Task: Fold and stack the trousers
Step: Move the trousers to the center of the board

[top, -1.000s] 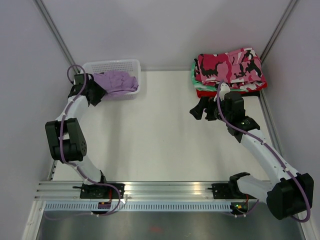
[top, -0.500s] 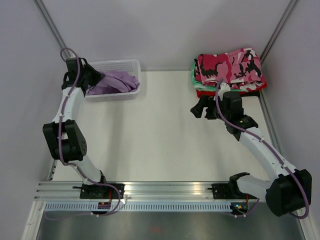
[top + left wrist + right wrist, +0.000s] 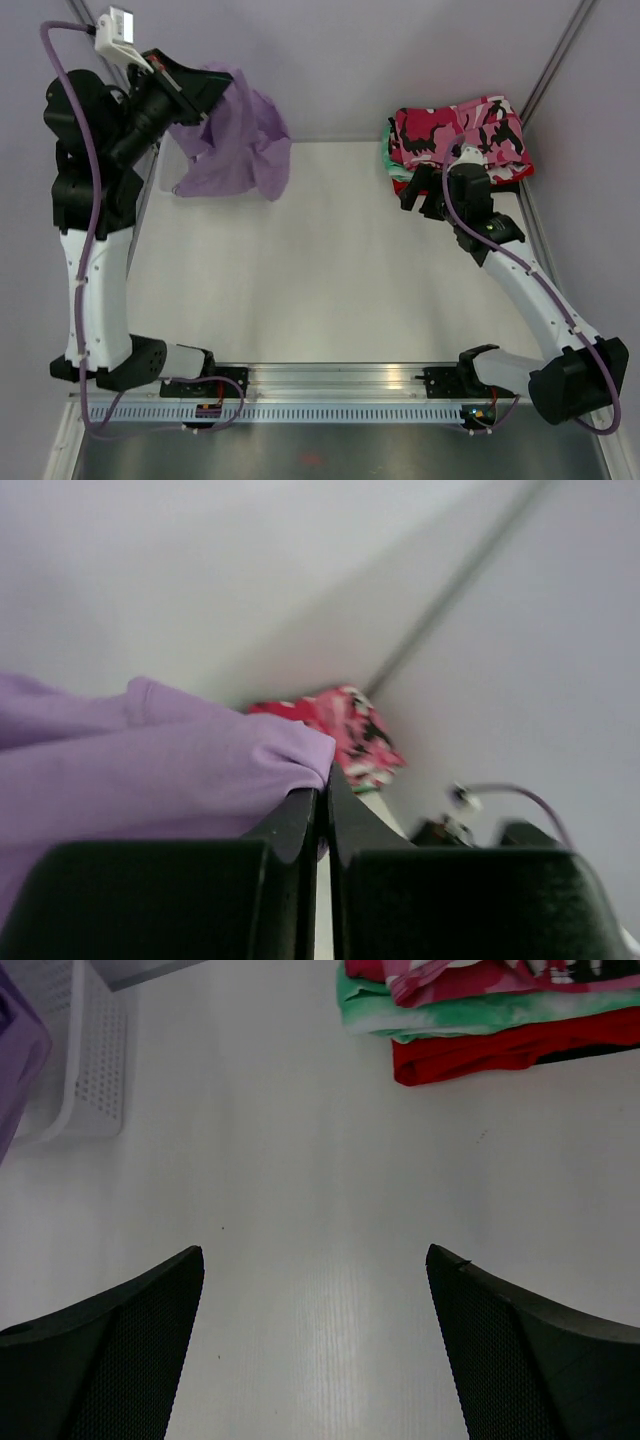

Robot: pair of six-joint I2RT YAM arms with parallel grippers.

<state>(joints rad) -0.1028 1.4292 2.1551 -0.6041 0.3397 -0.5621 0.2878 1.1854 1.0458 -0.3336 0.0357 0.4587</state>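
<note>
White table (image 3: 330, 280) below, left gripper (image 3: 322, 785) clenches lilac trousers (image 3: 240, 150) aloft; right gripper (image 3: 315, 1270) gapes empty

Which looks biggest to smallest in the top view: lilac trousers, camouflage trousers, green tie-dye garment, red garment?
1. lilac trousers and camouflage trousers: about alike; the lilac pair hangs raised, nearer the camera, so unranked.
2. green tie-dye garment and red garment: only slivers show; alike.
</note>
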